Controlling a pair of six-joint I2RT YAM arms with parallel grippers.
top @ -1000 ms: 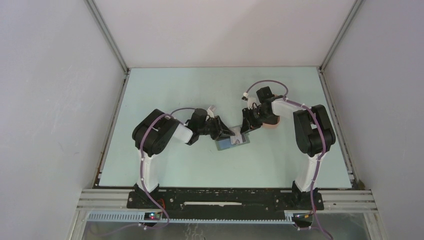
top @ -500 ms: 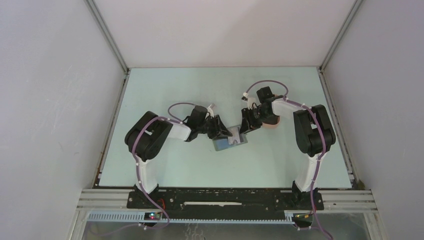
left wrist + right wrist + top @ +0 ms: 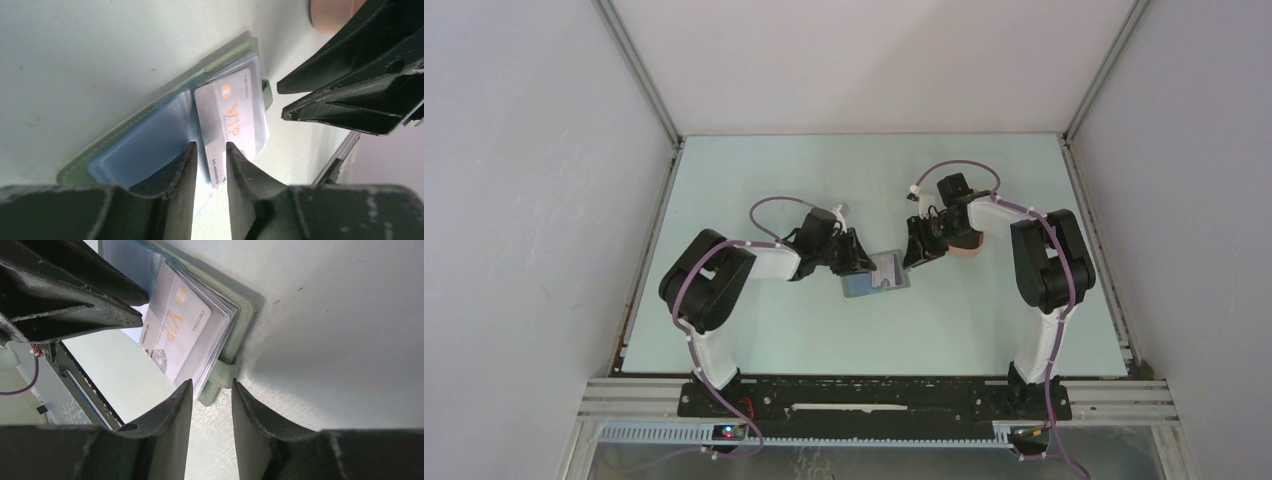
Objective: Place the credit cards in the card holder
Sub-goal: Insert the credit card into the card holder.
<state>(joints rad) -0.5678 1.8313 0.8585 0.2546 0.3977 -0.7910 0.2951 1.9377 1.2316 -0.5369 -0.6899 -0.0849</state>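
Note:
The grey-green card holder (image 3: pixel 876 272) lies open on the table between my two grippers, clear sleeves up. It also shows in the left wrist view (image 3: pixel 102 155) and the right wrist view (image 3: pixel 241 322). A silvery card marked VIP (image 3: pixel 230 117) lies on its sleeves, its near end sticking out; it also shows in the right wrist view (image 3: pixel 175 325). My left gripper (image 3: pixel 210 147) is narrowly open, with the card's near corner between its fingertips. My right gripper (image 3: pixel 211 385) is narrowly open just short of the holder's clasp tab (image 3: pixel 220 382). The black card is out of view.
A salmon-pink tray (image 3: pixel 967 247) sits under my right wrist, right of the holder; its rim shows in the left wrist view (image 3: pixel 330 12). The two grippers (image 3: pixel 856 262) (image 3: pixel 914 255) face each other closely across the holder. Enclosure walls stand on three sides.
My left arm has edged to the left, and the card holder has shifted a little left with it. The right arm has stayed put.

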